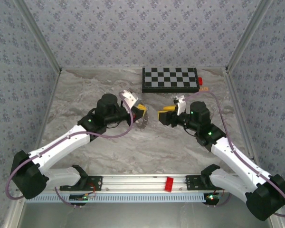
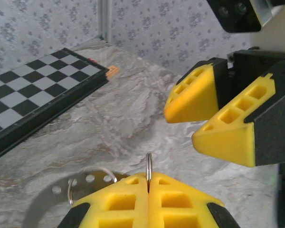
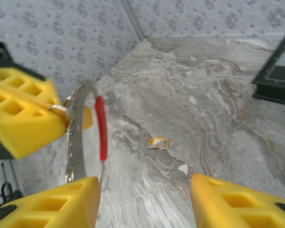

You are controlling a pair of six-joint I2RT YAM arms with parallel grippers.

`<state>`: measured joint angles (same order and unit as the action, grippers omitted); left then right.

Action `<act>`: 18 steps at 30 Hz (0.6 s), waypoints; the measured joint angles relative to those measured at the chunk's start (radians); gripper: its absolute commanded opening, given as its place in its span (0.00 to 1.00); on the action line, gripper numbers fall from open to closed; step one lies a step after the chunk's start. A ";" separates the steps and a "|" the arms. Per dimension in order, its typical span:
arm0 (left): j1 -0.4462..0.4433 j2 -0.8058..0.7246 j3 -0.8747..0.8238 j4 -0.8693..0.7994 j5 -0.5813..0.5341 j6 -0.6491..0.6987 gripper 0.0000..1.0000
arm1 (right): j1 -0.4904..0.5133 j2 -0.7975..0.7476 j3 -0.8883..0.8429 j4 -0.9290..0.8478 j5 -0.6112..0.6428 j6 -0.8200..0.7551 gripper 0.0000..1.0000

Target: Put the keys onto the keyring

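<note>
My left gripper (image 2: 148, 179) is shut on a thin wire loop of the keyring (image 2: 148, 164), which stands up between its yellow pads. The keyring (image 3: 78, 128) is a grey perforated band with a red arc (image 3: 101, 128), hanging well above the table from the left gripper's fingers (image 3: 19, 114). My right gripper (image 3: 143, 183) faces it at close range, open, with nothing between its fingers (image 2: 228, 135). One small key (image 3: 158, 142) with a yellowish head lies flat on the marble beyond the ring. From above, both grippers (image 1: 141, 111) (image 1: 160, 114) meet at the table's middle.
A black-and-white checkerboard (image 1: 170, 80) lies at the back, with a small red block (image 1: 200, 80) and an orange piece (image 1: 204, 88) at its right end. Patterned walls close in the table on three sides. A red clip (image 1: 169, 183) sits on the front rail.
</note>
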<state>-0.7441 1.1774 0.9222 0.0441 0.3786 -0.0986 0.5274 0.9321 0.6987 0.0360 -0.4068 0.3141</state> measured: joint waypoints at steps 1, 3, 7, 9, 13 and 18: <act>0.013 -0.006 -0.007 0.013 0.031 -0.021 0.00 | 0.004 0.000 0.003 0.008 -0.014 0.004 0.40; 0.032 -0.014 -0.014 0.026 0.080 -0.053 0.00 | 0.010 0.002 0.010 0.029 -0.038 0.013 0.36; 0.042 -0.020 -0.016 0.048 0.148 -0.100 0.00 | 0.017 0.010 0.015 0.079 -0.084 0.022 0.34; 0.042 -0.024 -0.021 0.062 0.176 -0.120 0.00 | 0.017 0.022 0.017 0.101 -0.107 0.027 0.34; 0.043 -0.026 -0.028 0.071 0.214 -0.150 0.00 | 0.016 0.061 0.021 0.153 -0.161 0.058 0.33; 0.044 -0.026 -0.029 0.077 0.231 -0.167 0.00 | 0.005 0.087 0.024 0.209 -0.212 0.104 0.27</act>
<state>-0.7002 1.1519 0.8928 0.1207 0.6098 -0.2653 0.5323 1.0195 0.7231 0.2455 -0.6193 0.4183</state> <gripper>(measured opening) 0.045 0.278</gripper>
